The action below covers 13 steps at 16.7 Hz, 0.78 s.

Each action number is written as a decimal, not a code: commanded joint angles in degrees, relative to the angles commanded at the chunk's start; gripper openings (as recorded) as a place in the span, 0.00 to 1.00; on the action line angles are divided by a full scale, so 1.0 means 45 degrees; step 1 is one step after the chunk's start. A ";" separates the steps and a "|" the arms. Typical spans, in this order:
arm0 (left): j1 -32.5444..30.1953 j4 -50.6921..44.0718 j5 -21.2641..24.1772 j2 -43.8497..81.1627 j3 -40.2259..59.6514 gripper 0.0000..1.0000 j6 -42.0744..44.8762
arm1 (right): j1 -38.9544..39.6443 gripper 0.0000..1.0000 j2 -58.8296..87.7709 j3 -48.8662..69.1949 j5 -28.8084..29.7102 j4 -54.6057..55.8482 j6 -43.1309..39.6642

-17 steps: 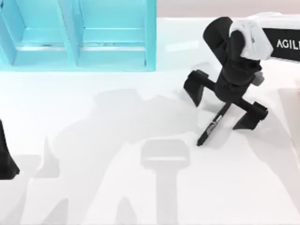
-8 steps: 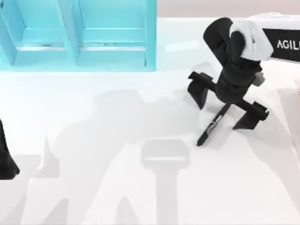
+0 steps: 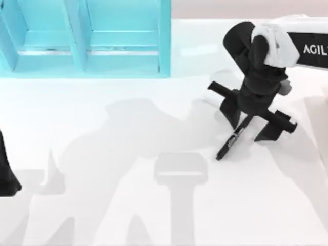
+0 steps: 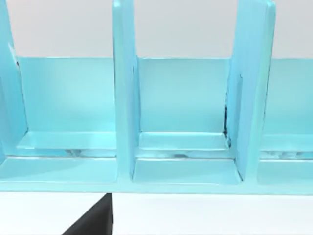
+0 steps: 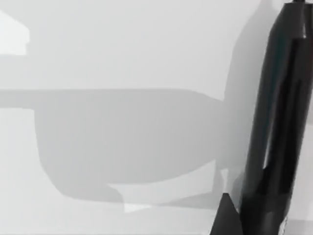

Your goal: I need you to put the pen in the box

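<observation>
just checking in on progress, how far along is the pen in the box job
Early stage. Done: the right end effector is down over the pen, fingers open and straddling its upper end. In hand: the grasp itself; the pen lies on the white table, not yet gripped. Left: closing, lifting, carrying it to the blue box at the table's far left. The left end effector sits parked at the left edge.

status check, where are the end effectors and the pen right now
Right end effector open, straddling pen on the table's right side. Left end effector parked at left edge. Pen not in blue box; nothing between them.
</observation>
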 joint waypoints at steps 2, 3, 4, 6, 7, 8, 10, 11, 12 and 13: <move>0.0000 0.0000 0.0000 0.0000 0.0000 1.00 0.0000 | 0.0000 0.00 0.0000 0.0000 0.0000 0.0000 0.0000; 0.0000 0.0000 0.0000 0.0000 0.0000 1.00 0.0000 | 0.0000 0.00 0.0000 0.0000 0.0000 0.0000 0.0000; 0.0000 0.0000 0.0000 0.0000 0.0000 1.00 0.0000 | 0.0000 0.00 0.0000 0.0000 0.0000 0.0000 0.0000; 0.0000 0.0000 0.0000 0.0000 0.0000 1.00 0.0000 | 0.0000 0.00 0.0000 0.0000 0.0000 0.0000 0.0000; 0.0000 0.0000 0.0000 0.0000 0.0000 1.00 0.0000 | 0.0000 0.00 0.0000 0.0000 0.0000 0.0000 0.0000; 0.0000 0.0000 0.0000 0.0000 0.0000 1.00 0.0000 | 0.0000 0.00 0.0000 0.0000 0.0000 0.0000 0.0000; 0.0000 0.0000 0.0000 0.0000 0.0000 1.00 0.0000 | -0.0058 0.00 -0.0974 0.0013 0.0458 -0.1042 -0.0436; 0.0000 0.0000 0.0000 0.0000 0.0000 1.00 0.0000 | -0.0051 0.00 -0.1008 0.0175 0.0456 -0.1207 -0.0417; 0.0000 0.0000 0.0000 0.0000 0.0000 1.00 0.0000 | -0.0047 0.00 -0.1078 0.0468 0.0454 -0.1509 -0.0408; 0.0000 0.0000 0.0000 0.0000 0.0000 1.00 0.0000 | -0.0048 0.00 -0.1177 0.0843 0.0452 -0.1938 -0.0409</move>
